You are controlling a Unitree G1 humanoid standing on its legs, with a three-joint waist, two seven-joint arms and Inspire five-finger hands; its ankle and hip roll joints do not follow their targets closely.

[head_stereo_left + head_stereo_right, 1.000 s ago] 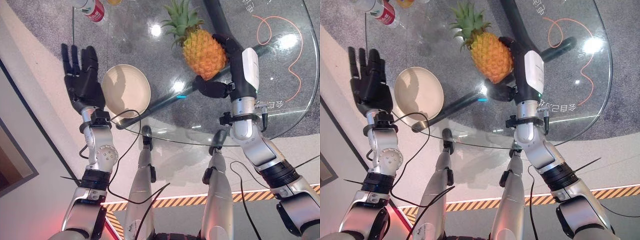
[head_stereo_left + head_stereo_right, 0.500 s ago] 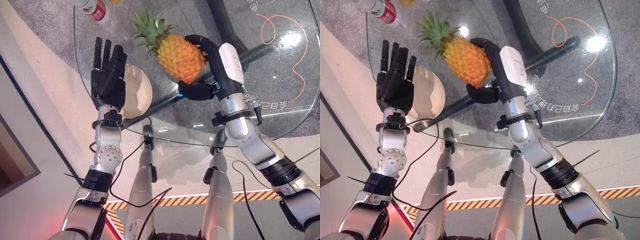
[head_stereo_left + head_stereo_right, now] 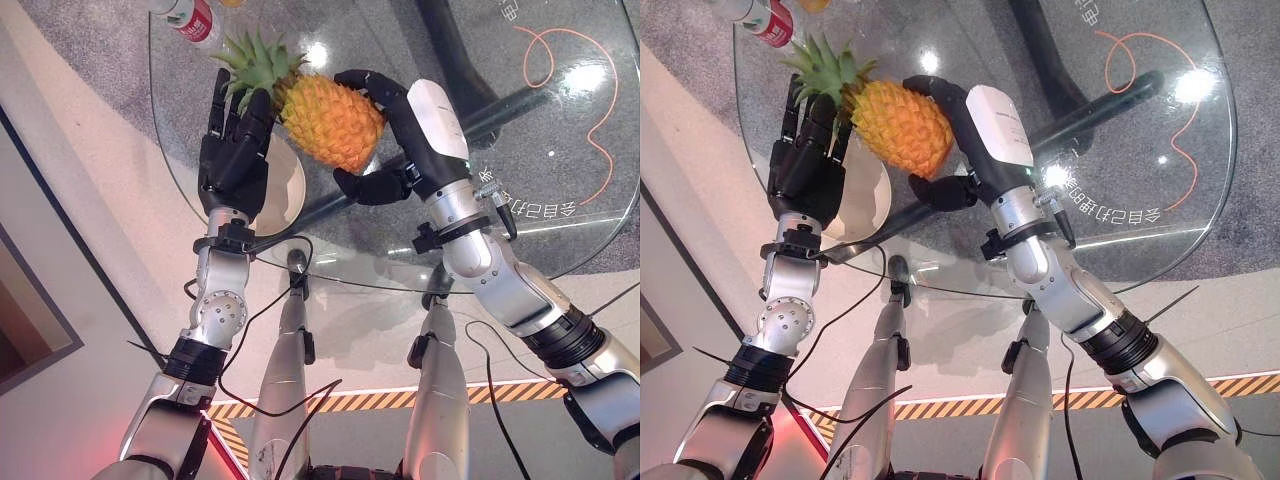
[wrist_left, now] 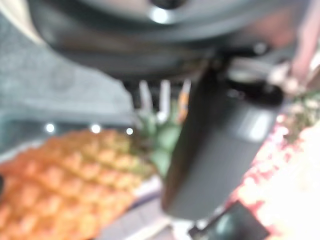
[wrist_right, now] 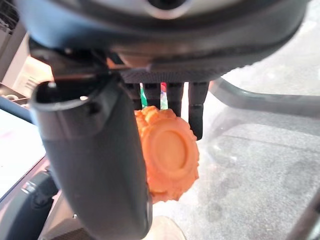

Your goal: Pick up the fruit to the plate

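An orange pineapple (image 3: 330,120) with a green crown is held tilted above the glass table, with my right hand (image 3: 400,140) shut on it, fingers over its far side and thumb under its base. The right wrist view shows the fruit's round base (image 5: 170,150) between thumb and fingers. My left hand (image 3: 232,160) is open with straight fingers against the crown leaves. It covers much of the cream plate (image 3: 290,190), which lies on the glass just below the fruit. The left wrist view shows the pineapple's body (image 4: 65,180) close by.
The round glass table (image 3: 540,272) has its near rim close to me. A red-labelled bottle (image 3: 190,18) stands at the far left edge. A dark base tube (image 3: 450,40) runs under the glass.
My right hand has carried the pineapple left, to above the plate. My left hand has moved right, from beside the plate to over it, and now touches the crown.
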